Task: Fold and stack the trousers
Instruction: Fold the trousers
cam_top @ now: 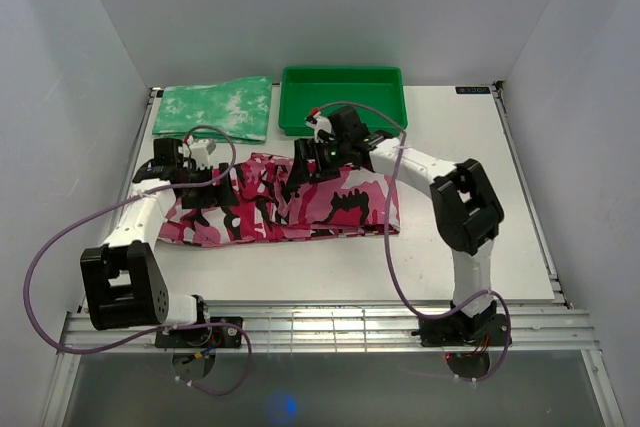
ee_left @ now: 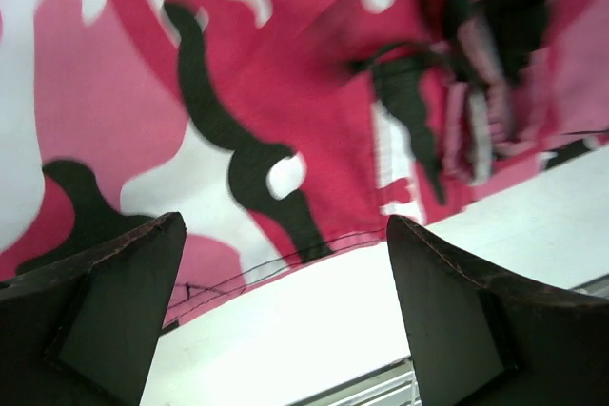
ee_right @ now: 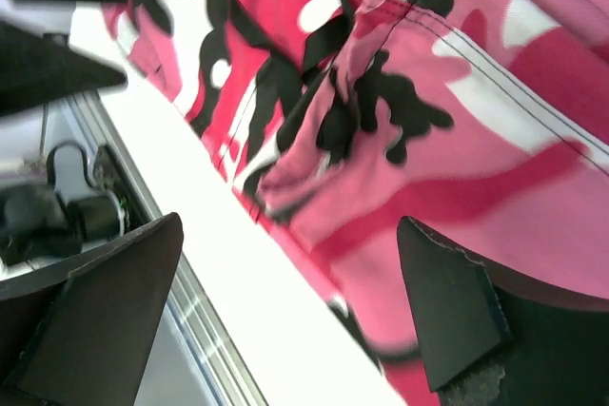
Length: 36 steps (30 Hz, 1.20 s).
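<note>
Top external view: soft pink, white and black camouflage cloth trousers [cam_top: 290, 202] lie flat mid-way across the white counter [cam_top: 450, 257], left fingers [ee_left: 105, 311] and right fingers [ee_right: 447, 301] spread empty above them, likely poised to fold.

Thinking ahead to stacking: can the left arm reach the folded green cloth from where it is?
Probably yes: the green cloth lies just beyond the left gripper, nothing between them, jaws open.

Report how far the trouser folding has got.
Done: the trousers lie in a long band across the table, seemingly folded lengthwise. In hand: nothing; the left hand and right hand both hang open over them. Left: fold shorter, then stack, perhaps onto the green folded cloth.
</note>
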Each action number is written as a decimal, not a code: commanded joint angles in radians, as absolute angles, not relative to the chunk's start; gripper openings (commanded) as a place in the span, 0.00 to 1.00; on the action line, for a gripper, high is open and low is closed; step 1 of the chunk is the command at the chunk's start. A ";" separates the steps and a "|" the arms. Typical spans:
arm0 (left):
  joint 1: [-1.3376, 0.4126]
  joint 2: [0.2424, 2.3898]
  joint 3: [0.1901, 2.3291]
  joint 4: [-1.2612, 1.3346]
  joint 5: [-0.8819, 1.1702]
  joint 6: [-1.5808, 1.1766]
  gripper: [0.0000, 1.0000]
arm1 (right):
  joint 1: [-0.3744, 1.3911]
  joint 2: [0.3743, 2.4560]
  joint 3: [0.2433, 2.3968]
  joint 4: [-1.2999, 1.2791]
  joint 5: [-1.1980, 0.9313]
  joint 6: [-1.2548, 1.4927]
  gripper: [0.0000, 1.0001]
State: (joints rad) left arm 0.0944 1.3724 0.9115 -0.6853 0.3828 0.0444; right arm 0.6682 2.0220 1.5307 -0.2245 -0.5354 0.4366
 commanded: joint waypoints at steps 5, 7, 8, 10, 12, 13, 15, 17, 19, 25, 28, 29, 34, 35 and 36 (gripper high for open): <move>0.091 1.278 1.028 -0.626 0.809 0.088 0.98 | 0.457 1.735 1.384 -0.446 -0.714 0.007 0.86; 0.046 1.291 1.011 -0.559 0.868 0.003 0.91 | 0.379 1.707 1.300 -0.541 -0.752 -0.111 0.67; 0.020 1.307 1.014 -0.517 0.864 -0.033 0.88 | 0.356 1.698 1.269 -0.563 -0.758 -0.141 0.64; -0.089 1.345 1.035 -0.494 0.861 -0.067 0.83 | 0.301 1.697 1.197 -0.606 -0.770 -0.213 0.57; -0.156 1.400 1.039 -0.436 0.865 -0.101 0.79 | 0.278 1.733 1.167 -0.633 -0.817 -0.238 0.52; -0.170 1.419 1.032 -0.411 0.880 -0.144 0.76 | 0.270 1.746 1.145 -0.632 -0.824 -0.241 0.51; -0.190 1.488 1.028 -0.370 0.887 -0.181 0.75 | 0.268 1.790 1.118 -0.627 -0.828 -0.265 0.51; -0.192 1.543 1.023 -0.354 0.856 -0.228 0.71 | 0.270 1.819 1.077 -0.586 -0.790 -0.243 0.51; -0.190 1.630 1.028 -0.371 0.824 -0.229 0.69 | 0.259 1.853 1.052 -0.556 -0.743 -0.236 0.51; -0.167 1.791 1.049 -0.520 0.642 -0.132 0.66 | 0.143 1.845 0.976 -0.548 -0.617 -0.255 0.50; -0.124 1.798 1.034 -0.522 0.597 -0.123 0.69 | 0.117 1.809 0.963 -0.581 -0.571 -0.282 0.50; -0.118 1.793 1.038 -0.534 0.603 -0.109 0.71 | 0.115 1.799 0.965 -0.598 -0.566 -0.293 0.50; -0.110 1.662 1.060 -0.543 0.707 0.059 0.87 | 0.098 1.657 0.983 -0.667 -0.534 -0.327 0.51; -0.109 1.601 1.063 -0.546 0.713 0.078 0.90 | 0.091 1.634 0.994 -0.673 -0.535 -0.325 0.55; -0.107 1.571 1.066 -0.551 0.712 0.090 0.92 | 0.080 1.593 1.005 -0.679 -0.537 -0.321 0.58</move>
State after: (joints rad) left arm -0.1329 1.7176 1.0470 -0.5350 0.7612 -0.0467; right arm 0.1066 1.6955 0.9813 -0.6323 -0.6140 -0.2752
